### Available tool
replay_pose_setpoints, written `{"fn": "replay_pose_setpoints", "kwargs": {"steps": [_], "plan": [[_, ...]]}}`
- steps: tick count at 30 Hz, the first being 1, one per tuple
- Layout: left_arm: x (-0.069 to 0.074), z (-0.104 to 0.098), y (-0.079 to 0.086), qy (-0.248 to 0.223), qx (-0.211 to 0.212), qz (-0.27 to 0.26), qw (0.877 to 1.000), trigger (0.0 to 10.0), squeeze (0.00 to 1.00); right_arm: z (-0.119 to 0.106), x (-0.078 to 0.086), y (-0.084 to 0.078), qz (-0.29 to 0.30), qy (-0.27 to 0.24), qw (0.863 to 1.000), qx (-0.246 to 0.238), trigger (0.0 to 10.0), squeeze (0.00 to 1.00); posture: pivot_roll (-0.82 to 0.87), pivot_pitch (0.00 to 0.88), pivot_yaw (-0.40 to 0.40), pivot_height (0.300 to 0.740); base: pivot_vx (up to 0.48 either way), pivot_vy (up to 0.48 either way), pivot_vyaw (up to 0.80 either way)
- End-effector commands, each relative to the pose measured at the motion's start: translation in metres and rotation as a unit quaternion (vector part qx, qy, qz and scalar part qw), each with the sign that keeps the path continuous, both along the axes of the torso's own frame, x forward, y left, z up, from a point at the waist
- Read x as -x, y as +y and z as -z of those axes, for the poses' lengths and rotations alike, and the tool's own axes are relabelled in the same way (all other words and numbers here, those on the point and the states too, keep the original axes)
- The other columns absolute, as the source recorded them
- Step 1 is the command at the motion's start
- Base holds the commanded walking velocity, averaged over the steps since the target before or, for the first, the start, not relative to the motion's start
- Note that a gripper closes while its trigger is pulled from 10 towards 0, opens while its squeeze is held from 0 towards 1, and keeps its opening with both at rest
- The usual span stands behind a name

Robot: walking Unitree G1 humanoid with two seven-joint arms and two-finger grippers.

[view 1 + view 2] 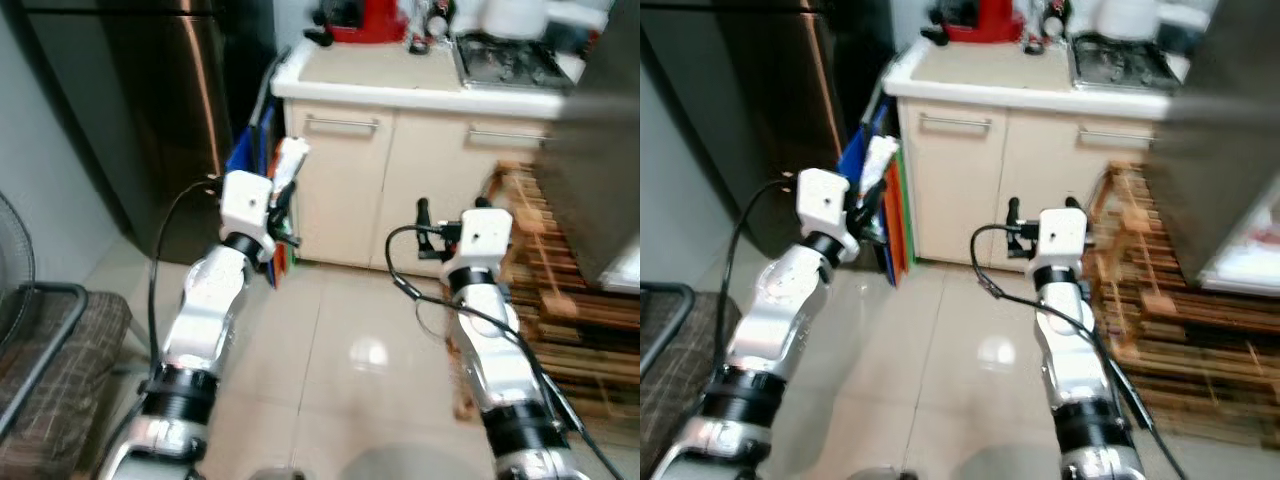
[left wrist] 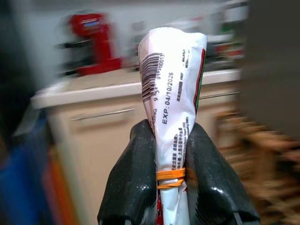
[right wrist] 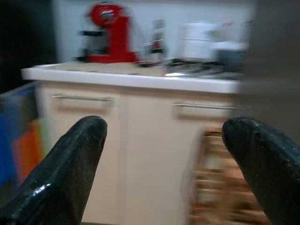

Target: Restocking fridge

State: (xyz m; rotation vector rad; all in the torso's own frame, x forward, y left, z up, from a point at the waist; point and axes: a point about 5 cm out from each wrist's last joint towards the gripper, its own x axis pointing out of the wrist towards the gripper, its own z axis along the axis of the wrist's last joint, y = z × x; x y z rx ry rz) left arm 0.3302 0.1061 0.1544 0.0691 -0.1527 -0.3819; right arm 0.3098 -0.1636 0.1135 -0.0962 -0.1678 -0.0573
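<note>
Holding: left gripper (image 2: 174,154), its two black fingers (image 2: 133,178) clamped on either side of a white food packet (image 2: 176,89).
Packet: upright between the pads, rolled or folded narrow, bound with an orange rubber band (image 2: 171,177) level with the fingers; a barcode and a printed expiry line run up its side, with red and green print at the edges.
Packet's place: raised in front of the robot on its left, just before the blue and orange boards (image 1: 262,160) that lean in the gap between fridge and cabinet.
Right gripper (image 3: 164,154): fingers spread wide apart with nothing between them, held out at about the same height on the robot's right, pointing toward the cabinet doors.
Fridge (image 1: 150,90): dark steel, tall, at the far left, door closed.
Cabinet (image 1: 400,180): cream doors with bar handles (image 1: 342,123) under a pale counter (image 1: 400,75).
Counter top: red coffee machine (image 1: 365,18) at the back, a gas hob (image 1: 510,62) beside it; other items too blurred to name.
Right side: stacked wooden slats (image 1: 570,290) on the floor by the cabinet.
Floor: glossy pale tiles (image 1: 350,360).
Near left: a woven seat with a dark metal frame (image 1: 60,340).
</note>
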Motion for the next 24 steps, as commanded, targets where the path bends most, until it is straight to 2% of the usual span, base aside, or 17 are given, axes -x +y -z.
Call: {"fn": "replay_pose_setpoints", "kwargs": {"steps": [1,10,18,24], "plan": [[-0.001,-0.004,0.001,-0.010,-0.005,0.002,1.000,10.0,0.00,-0.007,-0.003,0.001,0.003,-0.014,1.000,-0.004,10.0,0.00,0.00,0.000,0.021,0.740,0.266,-0.398,0.00],[0.001,0.001,0.007,-0.010,-0.002,-0.014,1.000,10.0,0.00,-0.004,0.000,-0.006,0.013,-0.009,1.000,-0.001,10.0,0.00,0.00,0.000,0.020,0.740,0.273,-0.391,0.00],[0.012,0.000,-0.007,-0.021,0.011,-0.004,1.000,10.0,0.00,-0.002,0.001,-0.009,0.016,-0.005,1.000,0.003,10.0,0.00,0.01,0.000,0.013,0.740,0.286,-0.382,0.00],[0.015,-0.001,-0.009,-0.028,0.008,0.005,1.000,10.0,0.00,-0.001,0.001,-0.010,0.013,-0.002,1.000,0.006,10.0,0.00,0.01,0.000,0.009,0.740,0.265,-0.398,0.00]]}}
